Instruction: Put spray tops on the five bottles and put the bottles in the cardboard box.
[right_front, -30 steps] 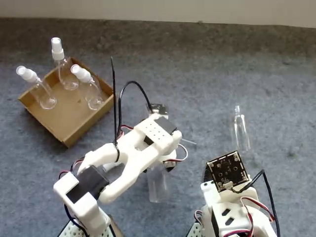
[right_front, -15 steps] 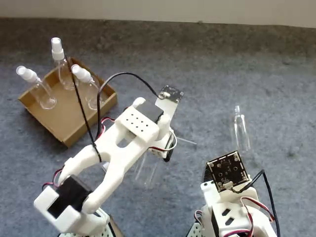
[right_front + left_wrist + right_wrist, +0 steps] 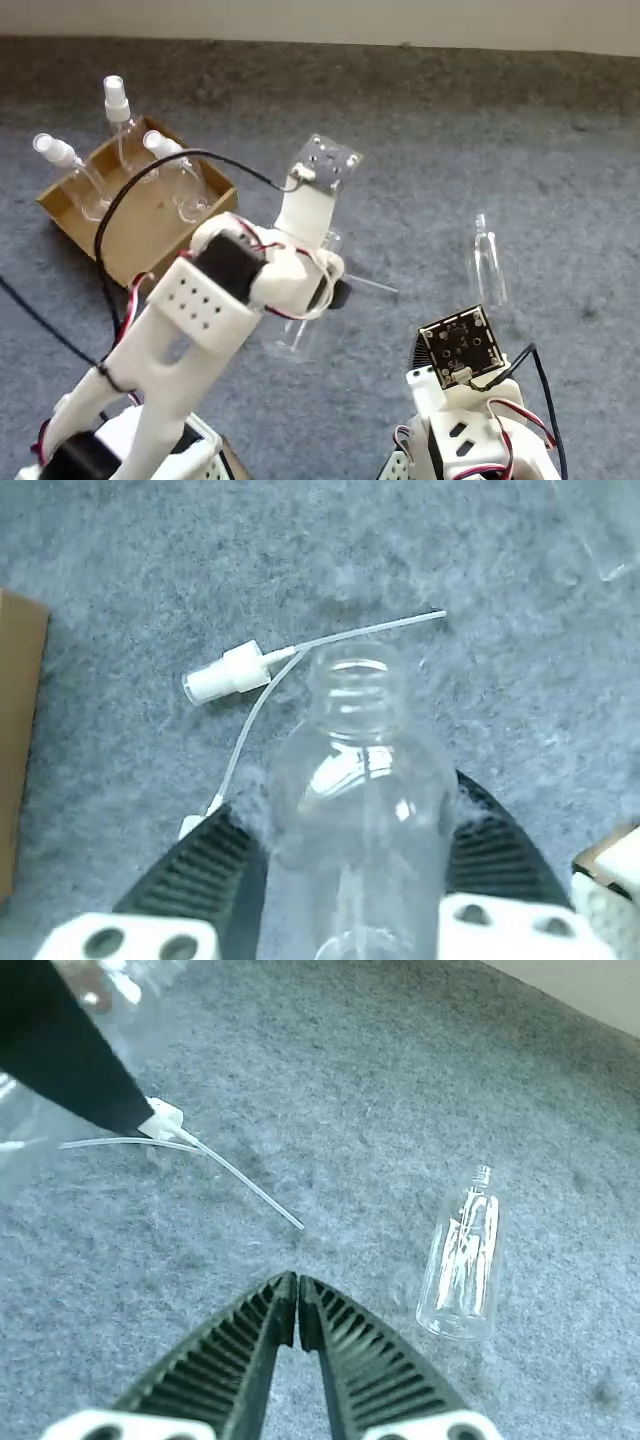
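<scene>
Cardboard box (image 3: pixel 180 250), far left: contains 3 capped bottles (image 3: pixel 180 180). Left gripper (image 3: pixel 345 820), centre: fingers clamped on the held bottle (image 3: pixel 360 770), whose neck is open. 1 loose spray top (image 3: pixel 225 672) lies on the carpet (image 3: pixel 420 150) just beyond that neck. Lone bottle (image 3: pixel 462 1270), right: lying uncapped on the carpet. Right gripper (image 3: pixel 298 1312): fingers together, empty.

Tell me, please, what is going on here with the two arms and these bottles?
The left gripper is shut on a clear bottle whose neck is open and bare. Two loose spray tops lie on the grey carpet near it. Three capped bottles are in the cardboard box, and another open bottle lies on the carpet farther off. The right gripper is shut and empty above the carpet.
</scene>
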### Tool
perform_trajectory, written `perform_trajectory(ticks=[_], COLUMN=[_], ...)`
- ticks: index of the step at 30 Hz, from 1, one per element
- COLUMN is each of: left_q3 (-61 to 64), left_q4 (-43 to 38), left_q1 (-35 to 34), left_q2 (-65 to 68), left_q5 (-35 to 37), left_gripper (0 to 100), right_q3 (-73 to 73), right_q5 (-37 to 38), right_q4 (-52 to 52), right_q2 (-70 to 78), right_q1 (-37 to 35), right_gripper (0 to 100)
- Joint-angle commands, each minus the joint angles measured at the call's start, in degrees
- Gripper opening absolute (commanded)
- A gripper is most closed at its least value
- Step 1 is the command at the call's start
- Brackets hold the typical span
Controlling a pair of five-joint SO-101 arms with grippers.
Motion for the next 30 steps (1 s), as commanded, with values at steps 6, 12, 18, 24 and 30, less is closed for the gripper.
perform_trajectory(ticks=[6, 12, 18, 24, 30], left_q3=[9.3, 17.9, 34.6, 41.4, 48.0], left_q4=[0.1, -6.1, -25.2, -30.2, -35.3], left_q1=[-1.6, -10.8, -20.4, -20.7, -20.5], left_q2=[-19.5, -30.2, -37.4, -42.7, -48.7], left_q5=[-5.0, -5.1, -5.1, -5.1, -5.1], left_gripper=[14, 14, 14, 14, 14], right_q3=[0.2, 1.5, 3.6, 3.7, 3.8], right_q5=[0.4, 0.4, 0.4, 0.4, 1.0], right_q4=[-1.0, -1.2, -1.4, -2.8, -5.0], right_q2=[-0.7, -0.7, -0.7, -0.6, 0.5], right_q1=[0.7, 0.7, 0.7, 0.7, 8.0], right_gripper=[0.5, 0.5, 0.5, 0.6, 0.7])
